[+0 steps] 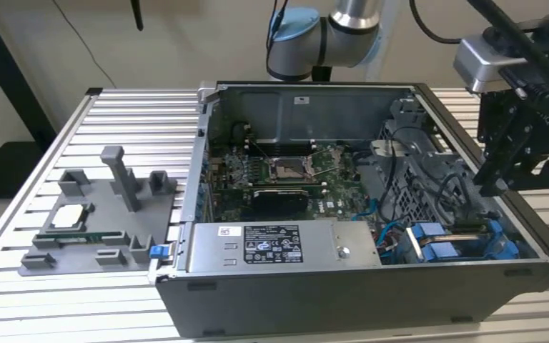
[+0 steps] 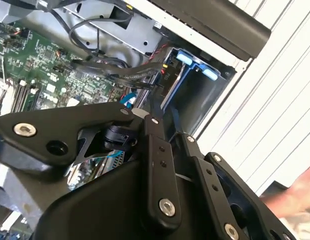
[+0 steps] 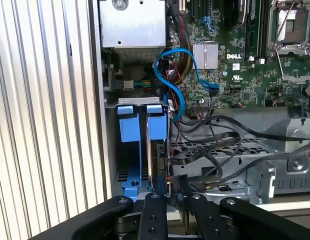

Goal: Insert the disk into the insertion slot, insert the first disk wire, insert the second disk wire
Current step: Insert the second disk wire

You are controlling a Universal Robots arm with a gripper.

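In the first wrist view the disk [image 3: 159, 160] stands on edge in the insertion slot [image 3: 129, 172], and its blue carrier tab [image 3: 155, 125] sits beside a second blue tab. Black disk wires [image 3: 215, 145] run from the drive cage to the disk's near end. My gripper [image 3: 175, 195] is open and holds no wire. The second wrist view has no wire between the gripper [image 2: 170, 132] fingers, with the blue carrier [image 2: 195, 65] beyond. In the exterior view the gripper [image 1: 492, 187] hangs over the case's corner bay [image 1: 465, 243] on the exterior view's right.
The open computer case [image 1: 351, 300] holds a motherboard [image 1: 274, 179] and a silver power-supply box [image 1: 284, 246]. A blue cable [image 3: 175, 75] loops over the board. A grey fixture [image 1: 103, 214] stands on the slatted table at the exterior view's left. A blurred hand [image 2: 295, 200] shows beside the case.
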